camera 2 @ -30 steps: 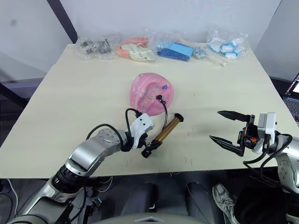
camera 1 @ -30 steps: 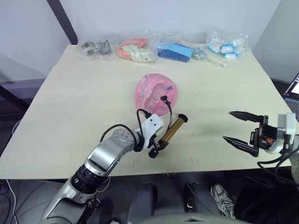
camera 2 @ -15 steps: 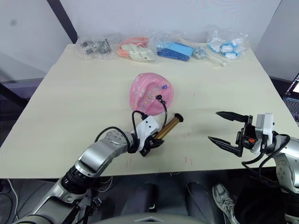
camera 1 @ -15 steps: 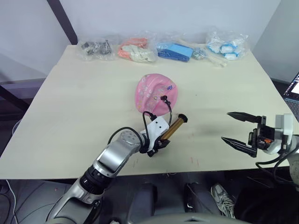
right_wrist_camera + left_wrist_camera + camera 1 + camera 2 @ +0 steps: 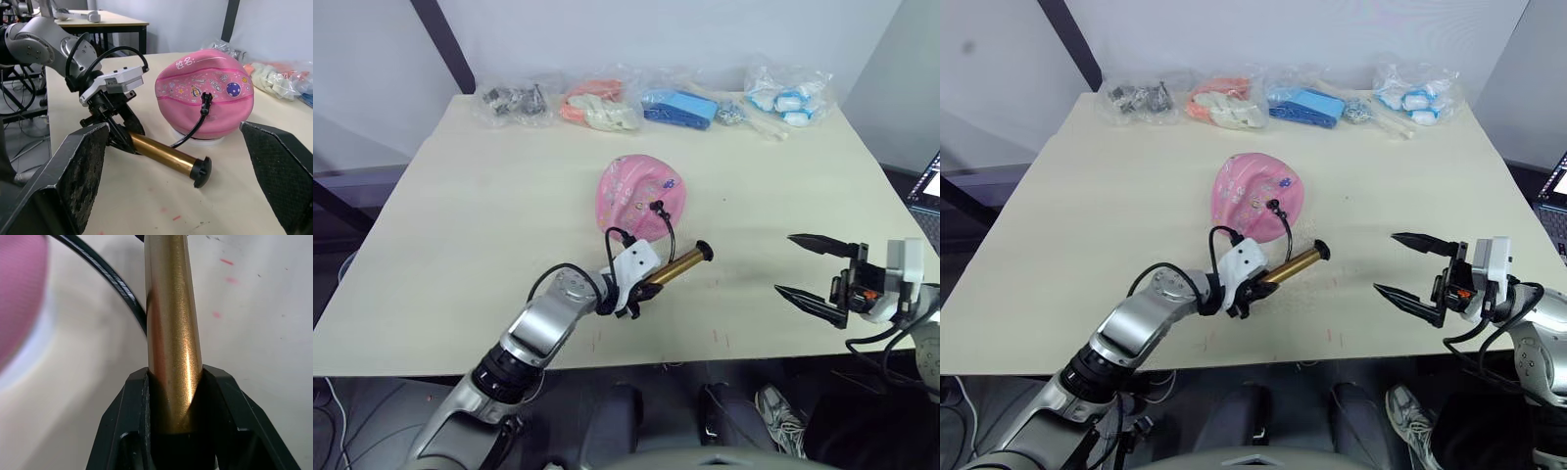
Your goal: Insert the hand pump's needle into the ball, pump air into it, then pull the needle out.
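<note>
While the left half of the table (image 5: 460, 215) lies bare from its left edge to the ball, the left gripper (image 5: 634, 297) is clamped on the near end of the hand pump (image 5: 675, 266), its two black fingers (image 5: 128, 406) pressed to either side of the gold barrel. The pump lies near the front edge, just near of the pink ball (image 5: 639, 196) at mid-table, with its black hose (image 5: 190, 134) curving up to the fitting and needle (image 5: 206, 100) set in the ball's top. Right of the pump is open tabletop up to the right gripper (image 5: 813, 275), whose fingers stand wide apart near the front right corner. Plastic bags (image 5: 656, 103) line the far edge. Since half a second ago the pump's far end has swung slightly rightward, and the left arm has drawn back a little.
</note>
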